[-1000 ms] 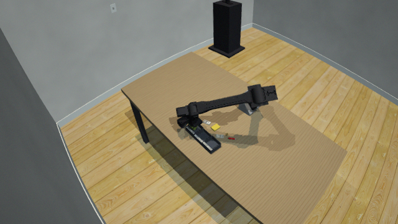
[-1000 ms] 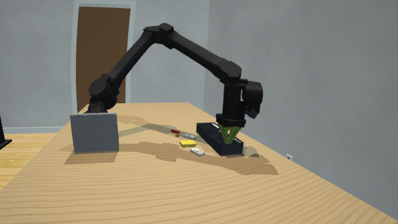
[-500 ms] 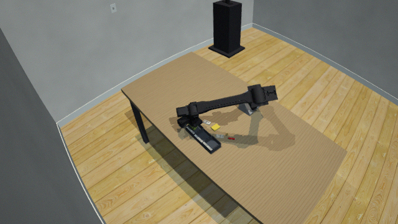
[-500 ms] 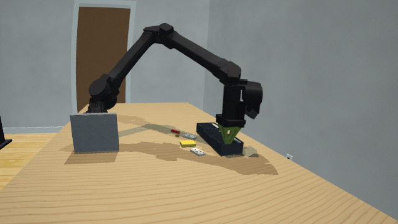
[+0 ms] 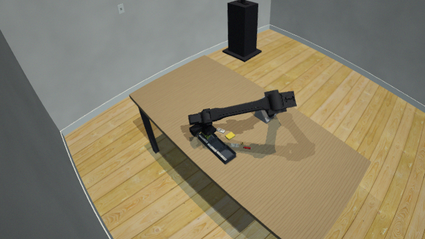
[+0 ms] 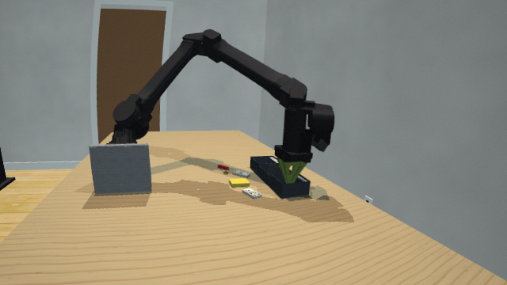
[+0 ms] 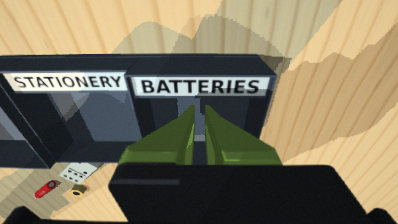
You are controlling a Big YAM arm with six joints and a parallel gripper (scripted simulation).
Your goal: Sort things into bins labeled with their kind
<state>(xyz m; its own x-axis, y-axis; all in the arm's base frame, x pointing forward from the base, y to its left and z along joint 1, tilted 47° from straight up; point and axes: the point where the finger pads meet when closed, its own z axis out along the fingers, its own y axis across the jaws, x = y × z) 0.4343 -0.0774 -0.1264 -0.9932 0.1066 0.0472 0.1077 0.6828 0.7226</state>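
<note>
Across the wooden surface [image 5: 299, 186] [image 6: 198, 245] [image 7: 50, 25], we see the black arm [image 5: 239, 109] [image 6: 249, 63] reaching over a dark row of bins [image 5: 228, 159] [image 6: 269, 174] [image 7: 200, 65]. Its green pincer [image 5: 207, 135] [image 6: 291, 180] [image 7: 199, 111] points down into the BATTERIES end, clenched to a narrow gap, and we see nothing between its tips. Outside the bins, toward the arm's base, lie a yellow block [image 5: 230, 135] [image 6: 239, 182] and a white spotted tile [image 5: 220, 130] [image 6: 252, 193], both near the pincer. Farther from it we find a pale perforated plate [image 5: 234, 145] [image 6: 241, 173] [image 7: 78, 171], a red piece [image 5: 247, 147] [image 6: 223, 167] [image 7: 45, 189] and a tiny brass piece [image 5: 242, 143] [image 6: 226, 172] [image 7: 77, 190].
</note>
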